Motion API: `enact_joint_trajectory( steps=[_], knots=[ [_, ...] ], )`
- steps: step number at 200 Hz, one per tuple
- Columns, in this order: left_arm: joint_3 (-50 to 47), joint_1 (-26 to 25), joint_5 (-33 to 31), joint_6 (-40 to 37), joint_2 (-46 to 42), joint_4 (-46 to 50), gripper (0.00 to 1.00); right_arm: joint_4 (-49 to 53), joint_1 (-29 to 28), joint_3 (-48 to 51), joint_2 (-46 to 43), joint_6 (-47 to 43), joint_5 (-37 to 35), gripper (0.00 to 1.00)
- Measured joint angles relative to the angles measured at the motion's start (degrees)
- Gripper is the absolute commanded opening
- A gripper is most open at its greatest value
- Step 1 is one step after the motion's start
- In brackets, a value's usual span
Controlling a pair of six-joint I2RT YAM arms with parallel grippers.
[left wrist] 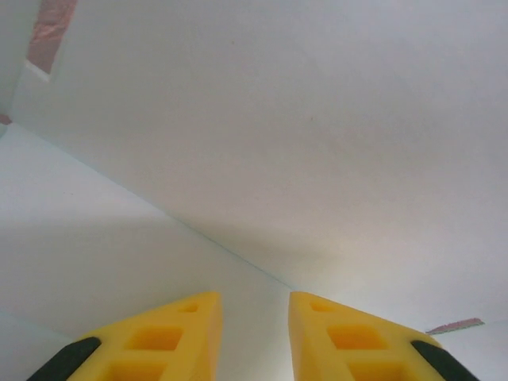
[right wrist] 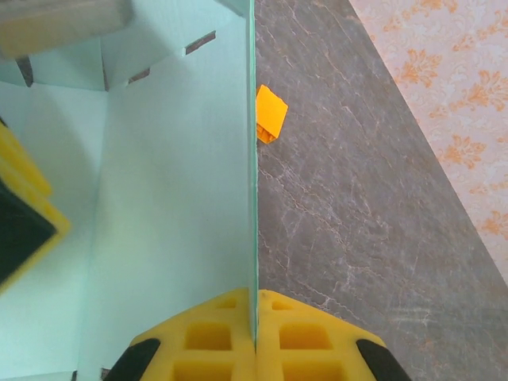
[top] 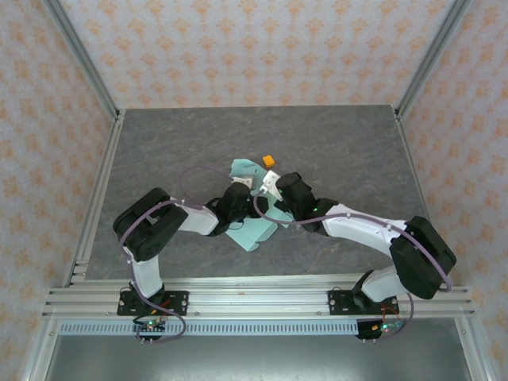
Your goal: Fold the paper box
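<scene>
Workpiece location: the paper box (top: 255, 232), a pale mint-green sheet of thin die-cut card with some panels raised, lies at the centre of the grey stone-patterned table (top: 159, 151), between the two arm ends.

Right gripper (right wrist: 255, 337): clamped. Its yellow fingers (right wrist: 305, 337) are pressed together on an upright wall of the card, which runs edge-on from 6 o'clock to 12 o'clock in the right wrist view. The inner faces of the box lie at 9 o'clock of this wall, and bare table lies at 3 o'clock.

Left gripper (left wrist: 254, 337): released. Its yellow fingers (left wrist: 167, 341) stand apart with a gap between them, and pale card is close in front of them. Whether the tips touch the card cannot be told.

A small orange cube (right wrist: 270, 113) rests on the table just beside the held wall, at 1 o'clock of the box in the top view. The yellow and black shape at 9 o'clock in the right wrist view is possibly a finger of the other arm.
</scene>
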State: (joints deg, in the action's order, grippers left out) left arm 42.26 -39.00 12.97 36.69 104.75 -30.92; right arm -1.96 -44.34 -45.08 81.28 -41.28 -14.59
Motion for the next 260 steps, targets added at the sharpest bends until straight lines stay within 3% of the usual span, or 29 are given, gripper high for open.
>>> enact_joint_trajectory(
  steps=[79, 133, 260],
  knots=[
    [-4.2, 0.0, -1.5, -1.2, -8.5, 6.5, 0.35, -1.8, 0.0, 0.0, 0.0, -4.1, -2.9, 0.0],
    [-7.4, 0.0, -1.7, -1.0, -9.3, 7.6, 0.21, -3.6, 0.5, 0.0, 2.0, -8.2, -3.3, 0.0],
    [-12.1, 0.0, -2.0, 3.0, -9.3, -0.2, 0.17, -21.3, 0.8, 6.9, 4.5, -24.0, -0.3, 0.0]
  ],
)
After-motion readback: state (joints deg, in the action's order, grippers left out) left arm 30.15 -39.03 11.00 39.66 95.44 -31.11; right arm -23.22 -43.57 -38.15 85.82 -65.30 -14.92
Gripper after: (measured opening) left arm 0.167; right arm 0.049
